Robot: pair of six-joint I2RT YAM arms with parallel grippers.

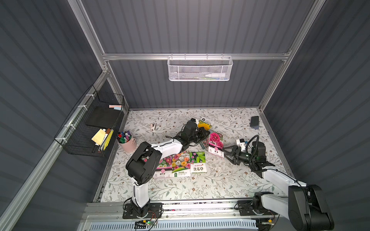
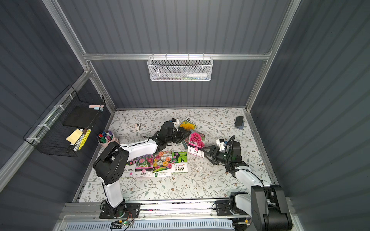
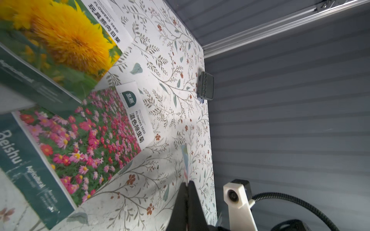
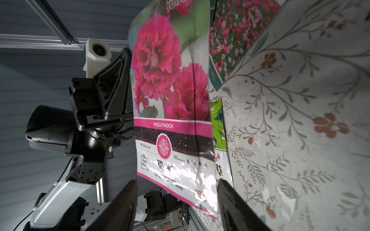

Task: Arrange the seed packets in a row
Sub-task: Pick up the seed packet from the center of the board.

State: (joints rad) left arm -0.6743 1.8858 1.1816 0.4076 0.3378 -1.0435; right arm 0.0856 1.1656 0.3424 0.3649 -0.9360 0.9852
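Observation:
Several seed packets lie side by side in a row near the table's front (image 1: 181, 164) (image 2: 162, 163), ending in a green mimosa packet (image 1: 198, 162). My left gripper (image 1: 206, 133) (image 3: 188, 183) is shut on the top of a pink hollyhock seed packet (image 1: 215, 143) (image 2: 196, 144) (image 4: 172, 96), which shows edge-on in the left wrist view. My right gripper (image 1: 225, 152) (image 4: 177, 181) is open, its fingers on either side of that packet's white label end. Behind lie a sunflower packet (image 1: 205, 124) (image 3: 66, 38) and a packet showing a field of pink flowers (image 3: 86, 144).
A pink cup of markers (image 1: 126, 141) stands at the table's left edge. A black wire basket (image 1: 92, 128) hangs on the left wall and a white mesh basket (image 1: 200, 68) on the back wall. A dark flat object (image 1: 254, 121) lies in the far right corner.

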